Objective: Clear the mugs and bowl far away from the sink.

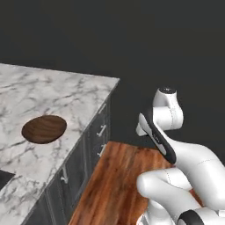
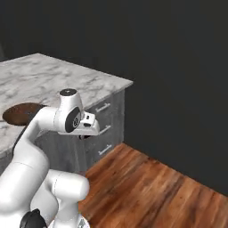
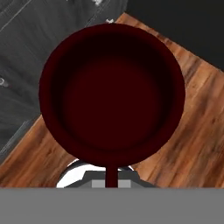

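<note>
Tool: my tool (image 2: 83,135) hangs off the end of my white arm, out past the corner of the surface and over the floor. It is clamped on the mug's handle, which runs down as a thin dark strip between my tips in the hand view.
Mug: the round, deep-walled, dark red mug (image 3: 111,92) sits right in front of my hand camera, open side toward it and empty.
Below the mug: reddish-brown wooden plank floor (image 3: 192,131), with the grey cabinet drawers (image 3: 26,52) to one side.
Surface: the white, grey-veined marble surface (image 1: 52,94) lies to my left, on top of the grey drawer fronts with pale handles.
On the surface: a round brown wood-grained disc (image 1: 44,128) lies flat, well apart from my tool.
</note>
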Controlling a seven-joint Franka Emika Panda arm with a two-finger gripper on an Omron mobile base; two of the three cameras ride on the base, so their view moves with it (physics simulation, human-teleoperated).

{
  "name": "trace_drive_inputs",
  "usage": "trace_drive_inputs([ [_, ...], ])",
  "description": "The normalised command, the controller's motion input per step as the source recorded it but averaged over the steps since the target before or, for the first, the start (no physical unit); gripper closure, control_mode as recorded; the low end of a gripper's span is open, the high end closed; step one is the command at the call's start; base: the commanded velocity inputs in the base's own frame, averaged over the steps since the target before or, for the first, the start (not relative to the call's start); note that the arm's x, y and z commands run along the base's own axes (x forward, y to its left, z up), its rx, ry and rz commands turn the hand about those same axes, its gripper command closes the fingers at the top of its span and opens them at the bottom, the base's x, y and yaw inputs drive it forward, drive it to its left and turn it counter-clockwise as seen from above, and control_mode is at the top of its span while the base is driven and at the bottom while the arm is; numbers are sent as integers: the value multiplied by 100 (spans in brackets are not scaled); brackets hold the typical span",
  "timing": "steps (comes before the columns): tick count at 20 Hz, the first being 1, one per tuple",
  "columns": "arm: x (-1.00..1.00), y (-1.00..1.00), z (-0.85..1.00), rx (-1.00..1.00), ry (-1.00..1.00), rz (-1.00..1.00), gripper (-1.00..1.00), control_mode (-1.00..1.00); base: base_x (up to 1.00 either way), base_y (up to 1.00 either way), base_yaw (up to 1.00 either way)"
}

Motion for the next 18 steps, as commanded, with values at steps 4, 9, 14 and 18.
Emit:
trace_drive_inputs([
  [4,0,0,0,0,0,0,100,100,-12,1,-89],
  [9,0,0,0,0,0,0,100,100,-7,0,-87],
  [14,0,0,0,0,0,0,100,100,0,-2,-83],
  [18,0,0,0,0,0,0,100,100,1,1,-80],
])
